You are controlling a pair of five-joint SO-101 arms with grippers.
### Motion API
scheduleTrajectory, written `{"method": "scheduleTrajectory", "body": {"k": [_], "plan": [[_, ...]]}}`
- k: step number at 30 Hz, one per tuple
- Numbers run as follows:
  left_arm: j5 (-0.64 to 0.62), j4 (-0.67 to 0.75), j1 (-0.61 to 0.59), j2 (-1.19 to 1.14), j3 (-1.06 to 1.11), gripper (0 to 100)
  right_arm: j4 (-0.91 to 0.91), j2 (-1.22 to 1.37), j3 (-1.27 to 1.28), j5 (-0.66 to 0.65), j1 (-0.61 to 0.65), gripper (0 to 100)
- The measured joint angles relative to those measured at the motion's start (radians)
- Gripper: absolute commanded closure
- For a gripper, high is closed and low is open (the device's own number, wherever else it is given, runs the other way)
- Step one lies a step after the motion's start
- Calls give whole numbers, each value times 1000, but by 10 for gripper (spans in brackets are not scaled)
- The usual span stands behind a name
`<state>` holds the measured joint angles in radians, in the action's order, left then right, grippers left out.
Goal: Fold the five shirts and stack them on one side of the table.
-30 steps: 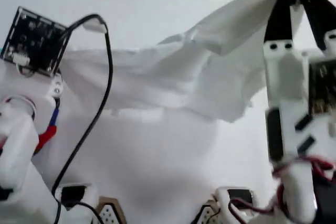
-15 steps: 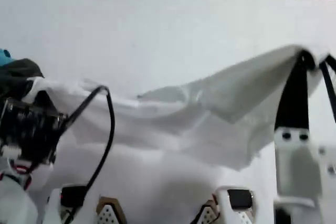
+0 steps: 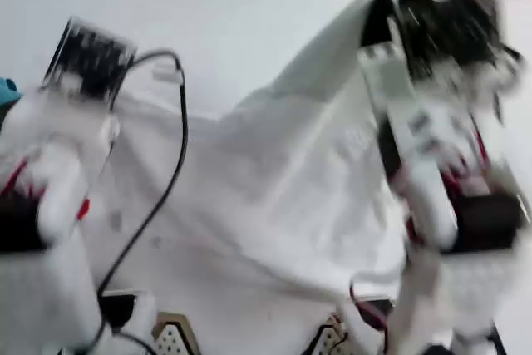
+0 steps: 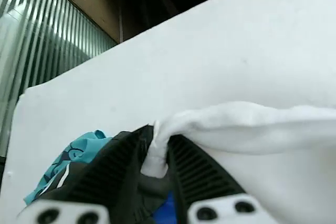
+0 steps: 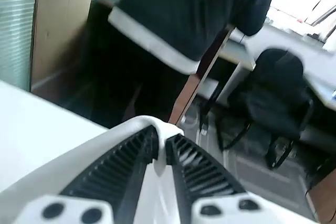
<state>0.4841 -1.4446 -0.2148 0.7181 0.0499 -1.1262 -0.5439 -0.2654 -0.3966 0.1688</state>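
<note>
At the far left edge of the table (image 3: 249,22), a teal patterned shirt (image 4: 68,156) lies crumpled on the surface. Just right of it, the left gripper (image 4: 160,148) is clamped on a bunched corner of the white shirt (image 3: 283,189), with the cloth pinched between its ribbed jaws. A black cable (image 3: 170,147) from the left arm hangs across the left part of this shirt. The white shirt spans the middle of the table, raised at both ends and sagging between them. At the far right, the right gripper (image 5: 160,156) is closed on another fold of the same shirt and holds it higher than the left end.

Step in hand, as judged: spread the white shirt flat for folding.
- Bring both ends to equal height.
- Draw the ends apart until the sag is gone.
- Lay the near edge down first, then the far edge.
- Route the cable off the cloth to prevent a snag.
- Open each clamp only when the fabric rests flat.

As holding surface, the table bears the teal shirt at its left edge; that side suits the stack.
</note>
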Motion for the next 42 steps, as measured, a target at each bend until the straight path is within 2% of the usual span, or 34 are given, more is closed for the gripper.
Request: {"method": "scheduleTrajectory", "body": {"k": [10,15,19,28,33,42], "plan": [[0,273,0,-419,-2,975,273,376,94,0,0,978],[0,293,0,-621,-149,975,321,577,12,0,0,978],[0,264,0,-799,-325,975,321,726,-110,2,-2,978],[29,78,-2,-1177,-657,975,221,970,-336,0,-60,978],[52,-14,-3,-1301,-801,975,222,1085,-514,-72,-117,978],[52,-37,-3,-1439,-933,975,222,1369,-674,-109,-87,978]]}}
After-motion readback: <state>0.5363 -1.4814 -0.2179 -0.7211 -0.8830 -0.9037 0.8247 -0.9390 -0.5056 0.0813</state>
